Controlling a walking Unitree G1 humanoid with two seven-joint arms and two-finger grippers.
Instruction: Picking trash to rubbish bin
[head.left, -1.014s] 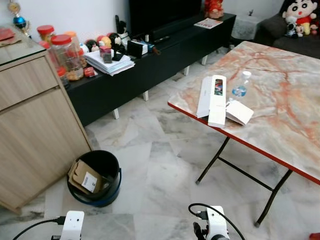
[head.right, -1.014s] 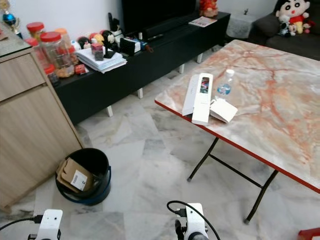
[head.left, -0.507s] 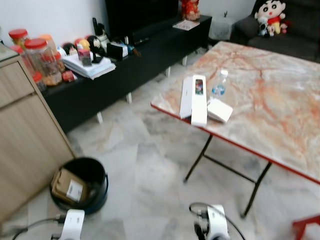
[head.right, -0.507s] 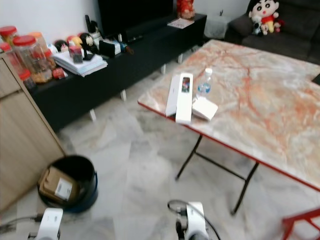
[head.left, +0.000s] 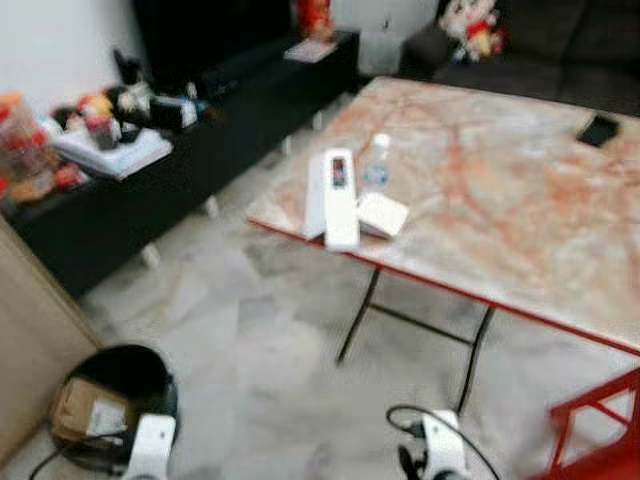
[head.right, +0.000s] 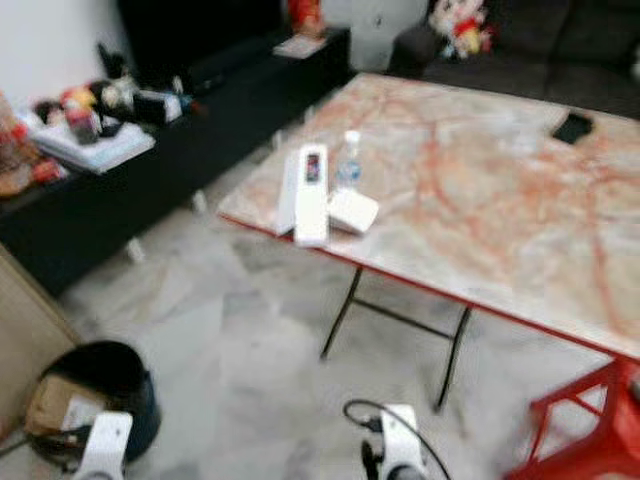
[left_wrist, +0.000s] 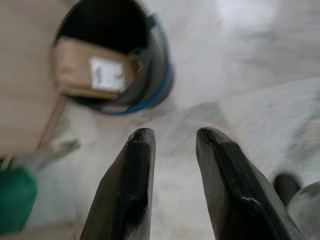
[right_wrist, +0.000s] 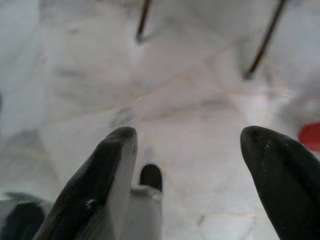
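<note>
Near the corner of the marble-patterned folding table (head.left: 520, 200) lie two long white boxes (head.left: 332, 195), a small white box (head.left: 383, 214) and a clear plastic bottle (head.left: 376, 166). The black rubbish bin (head.left: 110, 405) stands on the floor at the lower left with a cardboard box (left_wrist: 92, 70) inside. Both arms hang low. My left gripper (left_wrist: 174, 137) points at the floor beside the bin, fingers slightly apart and empty. My right gripper (right_wrist: 187, 142) is open over bare floor near the table legs.
A long black TV bench (head.left: 200, 110) with papers and toys runs along the back left. A wooden cabinet (head.left: 25, 340) stands beside the bin. A red stool frame (head.left: 600, 430) is at the lower right. A dark phone (head.left: 598, 130) lies on the table's far side.
The camera has swung to the right: the table now sits nearer the middle, the bin has slid to the lower left corner, and the red stool frame shows more. The picture is blurred.
</note>
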